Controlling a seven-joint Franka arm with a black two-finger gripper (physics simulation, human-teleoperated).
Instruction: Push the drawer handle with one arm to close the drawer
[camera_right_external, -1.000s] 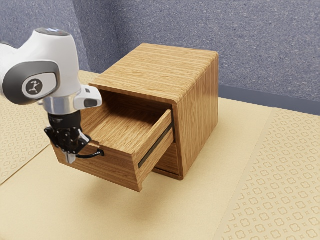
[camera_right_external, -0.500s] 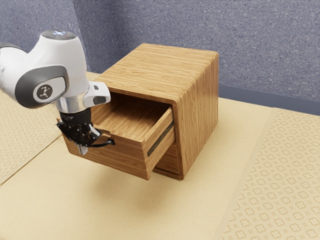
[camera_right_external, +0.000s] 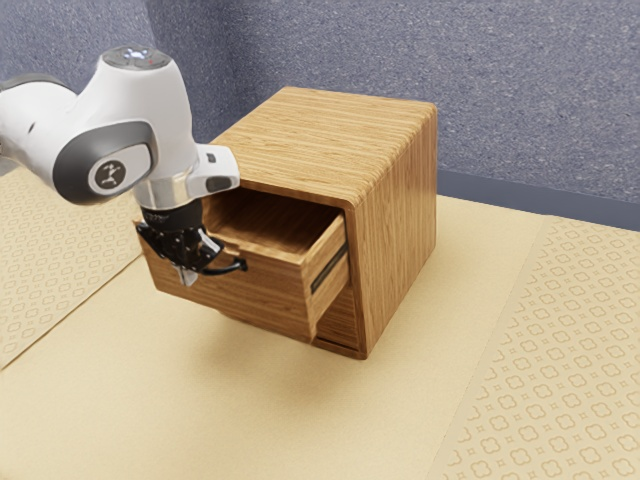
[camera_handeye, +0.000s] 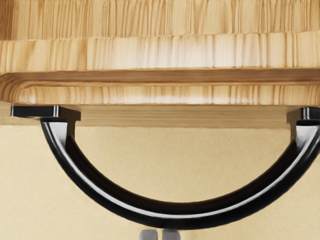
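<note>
At the front of the drawer (camera_right_external: 255, 297), my gripper (camera_right_external: 186, 276) points down, its fingers together, by the curved black handle (camera_right_external: 228, 268). The upper drawer stands partly out of the wooden cabinet (camera_right_external: 395, 220). In the wrist view, the handle (camera_handeye: 180, 220) bows out from the drawer front (camera_handeye: 165, 95). The two grey tips of the gripper (camera_handeye: 160, 235) sit side by side with a sliver between them, against or just beyond the outer side of the bow. Nothing is held between them.
Below the upper drawer is a lower front (camera_right_external: 337, 305), flush with the cabinet. A pale tan surface (camera_right_external: 440, 400) spreads around the cabinet, with patterned mats on both sides. A speckled blue-grey wall (camera_right_external: 540, 100) rises behind.
My hand has moved toward the cabinet, up and rightward in the exterior view. The drawer has slid further in along with it, and less of its side shows.
</note>
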